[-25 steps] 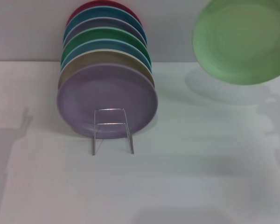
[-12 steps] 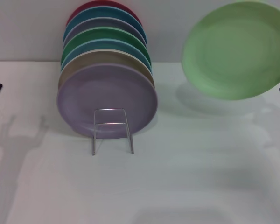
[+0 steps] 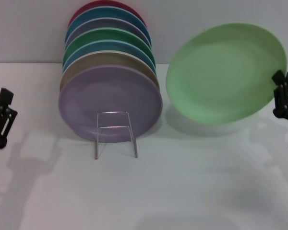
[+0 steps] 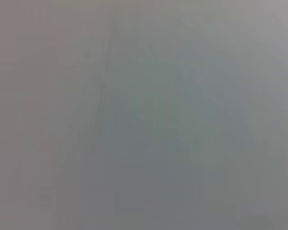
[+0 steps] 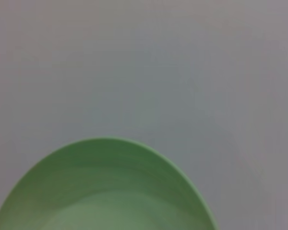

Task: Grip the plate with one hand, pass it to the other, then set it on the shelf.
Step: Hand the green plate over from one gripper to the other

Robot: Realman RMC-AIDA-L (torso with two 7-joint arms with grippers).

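The right gripper (image 3: 281, 91), clamped on the plate (image 3: 225, 72), has been swung inward; the left gripper (image 3: 2, 117), wide open, has been raised for handover.

You see the pale mint-green round matte plate (image 5: 103, 191), its curved raised rim arching across the lower part of your view, plain grey-white surface (image 5: 149, 62) behind, faint concentric rings inside the rim

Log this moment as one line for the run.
right gripper: holds plate by edge, aloft | left gripper: empty, far side | handover: pending | shelf: untouched
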